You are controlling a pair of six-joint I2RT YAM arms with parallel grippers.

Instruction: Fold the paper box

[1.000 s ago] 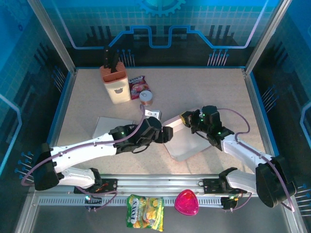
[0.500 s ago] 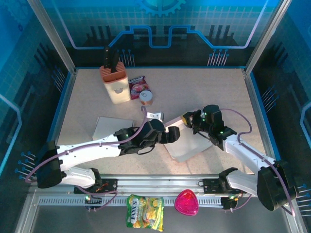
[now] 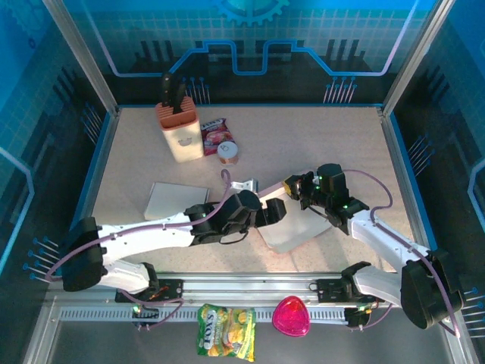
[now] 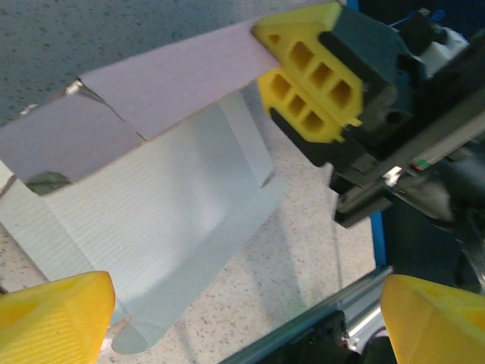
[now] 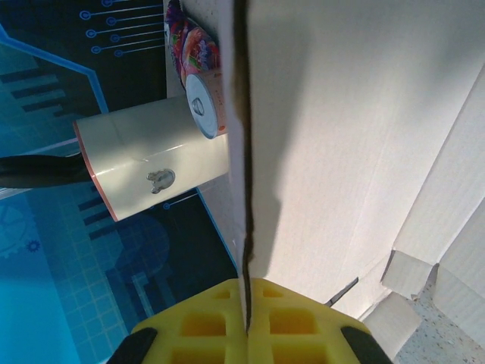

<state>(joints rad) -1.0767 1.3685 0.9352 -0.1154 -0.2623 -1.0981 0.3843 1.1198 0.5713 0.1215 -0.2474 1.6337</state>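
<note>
- In the top view, the left claw and its wrist cover the left edge of the paper box. The right arm crosses the box's far right corner.
- In the left wrist view, the box runs out of frame at the left.
- Left of the box, a flat white sheet lies on the table.
- Beyond the box and to its left stand a knife block, a snack packet and a can, all well apart from it.
- The left claw is released, its fingers spread wide over the box's left end and grasping nothing.
- The box lies on the table between the two claws, its long axis running roughly left to right and slightly skewed.
- One flap stands raised along the box's far edge.
- The right claw is clenched on that flap. In the right wrist view, the flap's edge runs down between the yellow pads.
</note>
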